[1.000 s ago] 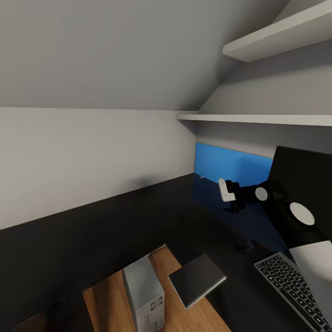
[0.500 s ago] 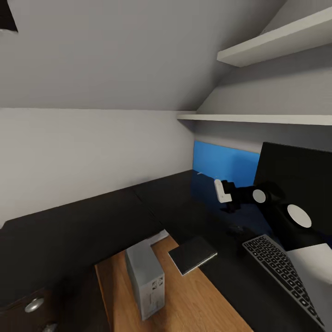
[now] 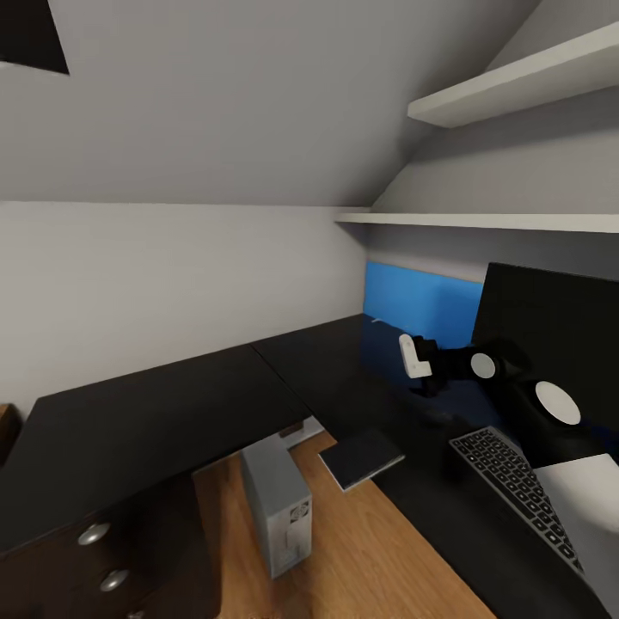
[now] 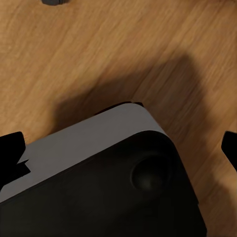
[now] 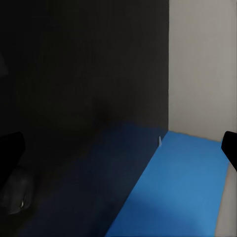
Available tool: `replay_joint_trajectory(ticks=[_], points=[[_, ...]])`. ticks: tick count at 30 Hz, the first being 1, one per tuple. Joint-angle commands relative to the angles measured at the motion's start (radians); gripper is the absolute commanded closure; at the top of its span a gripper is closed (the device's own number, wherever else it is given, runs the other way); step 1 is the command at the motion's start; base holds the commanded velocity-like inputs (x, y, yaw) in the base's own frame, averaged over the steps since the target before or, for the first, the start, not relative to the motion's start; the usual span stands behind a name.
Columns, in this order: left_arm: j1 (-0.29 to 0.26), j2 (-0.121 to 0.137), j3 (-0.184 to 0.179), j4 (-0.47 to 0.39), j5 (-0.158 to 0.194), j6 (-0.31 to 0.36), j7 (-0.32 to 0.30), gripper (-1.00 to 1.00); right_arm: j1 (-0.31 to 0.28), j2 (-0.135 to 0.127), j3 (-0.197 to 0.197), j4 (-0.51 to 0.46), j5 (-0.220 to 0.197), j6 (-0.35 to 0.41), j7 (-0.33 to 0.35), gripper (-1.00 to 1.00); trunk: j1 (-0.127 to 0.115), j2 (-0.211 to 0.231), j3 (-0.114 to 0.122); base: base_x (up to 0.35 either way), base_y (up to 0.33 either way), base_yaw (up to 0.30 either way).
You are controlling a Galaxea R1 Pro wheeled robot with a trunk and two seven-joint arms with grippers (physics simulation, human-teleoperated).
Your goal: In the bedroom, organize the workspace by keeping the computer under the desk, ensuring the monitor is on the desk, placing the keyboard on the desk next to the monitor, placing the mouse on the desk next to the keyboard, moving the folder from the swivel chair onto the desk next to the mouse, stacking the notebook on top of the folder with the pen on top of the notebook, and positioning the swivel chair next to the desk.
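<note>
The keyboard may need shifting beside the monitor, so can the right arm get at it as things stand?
Probably yes. The keyboard lies uncovered on the desk right under the right arm, whose tool hangs above the desktop beside the monitor; nothing lies between them.

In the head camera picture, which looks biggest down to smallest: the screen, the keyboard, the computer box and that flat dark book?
1. Monitor, cut off by the picture edge.
2. Keyboard and computer look alike; unranked.
3. Dark book, smallest.
</note>
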Motion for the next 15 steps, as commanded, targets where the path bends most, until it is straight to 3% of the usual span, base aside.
replay_joint_trajectory(ticks=[1, 8, 15], points=[[0.0, 0.001, -0.008, -0.001, 0.011, -0.007, -0.002, -1.0, -0.001, 0.0, 0.001, -0.001, 0.008, -0.01, 0.0, -1.0, 0.0, -0.001, -0.001, -0.023, 0.0, 0.17], [0.0, 0.001, -0.009, -0.001, 0.009, -0.007, -0.002, -1.0, -0.001, 0.005, 0.0, -0.011, 0.006, 0.003, 0.001, -1.0, 0.0, -0.001, -0.001, -0.011, 0.0, 0.211], [-0.001, 0.0, -0.01, -0.001, 0.009, -0.007, -0.001, -1.0, -0.001, 0.013, 0.003, -0.036, -0.001, 0.105, 0.002, -1.0, 0.0, -0.001, -0.001, -0.002, 0.0, 0.239]])
